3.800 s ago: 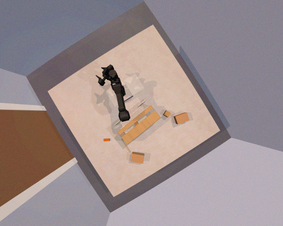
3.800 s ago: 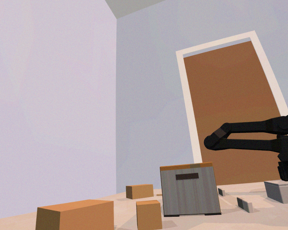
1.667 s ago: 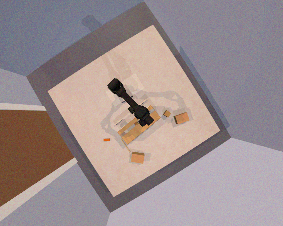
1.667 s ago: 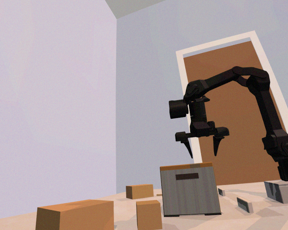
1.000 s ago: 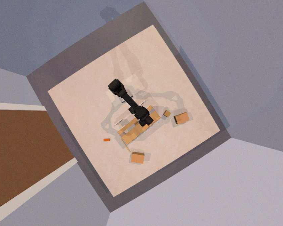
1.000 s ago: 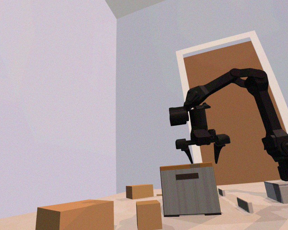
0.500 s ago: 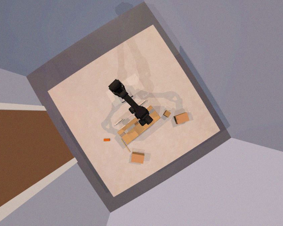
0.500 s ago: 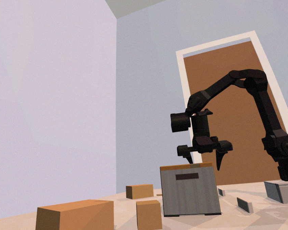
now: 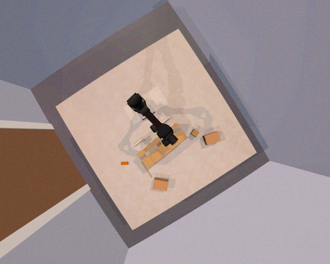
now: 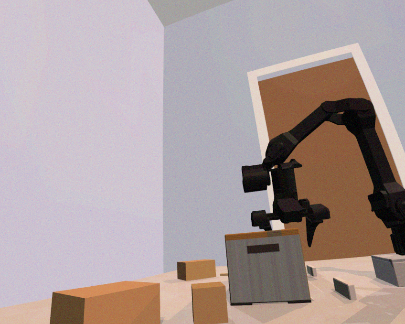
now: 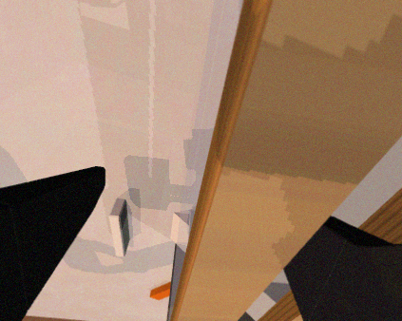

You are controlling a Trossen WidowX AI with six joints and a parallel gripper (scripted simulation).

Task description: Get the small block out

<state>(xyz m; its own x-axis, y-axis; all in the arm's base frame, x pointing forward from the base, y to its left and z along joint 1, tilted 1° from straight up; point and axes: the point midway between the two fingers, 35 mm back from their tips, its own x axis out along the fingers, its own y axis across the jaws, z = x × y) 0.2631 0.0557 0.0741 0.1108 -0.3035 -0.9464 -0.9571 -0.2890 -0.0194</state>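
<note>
The hand (image 9: 169,139) (image 10: 290,237) (image 11: 186,185) is spread, with nothing pinched, and points down over the clear-fronted box with wooden top boards and grey end panels (image 9: 162,154) (image 10: 265,275) (image 11: 310,119). One black finger hangs outside the clear front; the other reaches into the long slot between the top boards, its tip hidden, so one orange-brown board lies between the two fingers. Whether either finger touches the board, I cannot tell.

The small brown block (image 9: 158,144) shows in the slot in the top view, inside the box, near the hand and toward the bright orange brick (image 9: 124,163) (image 11: 160,291). That brick lies on the pale tabletop (image 9: 102,113) (image 10: 370,310) (image 11: 44,71), well apart from the hand.

Past the opposite end of the box, a tan wooden cube (image 9: 194,132) (image 10: 209,303) stands to the hand's other side, with a large orange-tan oblong block (image 9: 212,138) (image 10: 122,301) just beyond it. A second orange-tan oblong block (image 9: 160,184) (image 10: 196,270) sits behind the box, below the hand in the top view, and a thin wooden stick (image 9: 146,169) (image 10: 224,275) lies between it and the box.

On the clear-front side, lower than the hand, two narrow white upright slabs stand apart on the tabletop.
</note>
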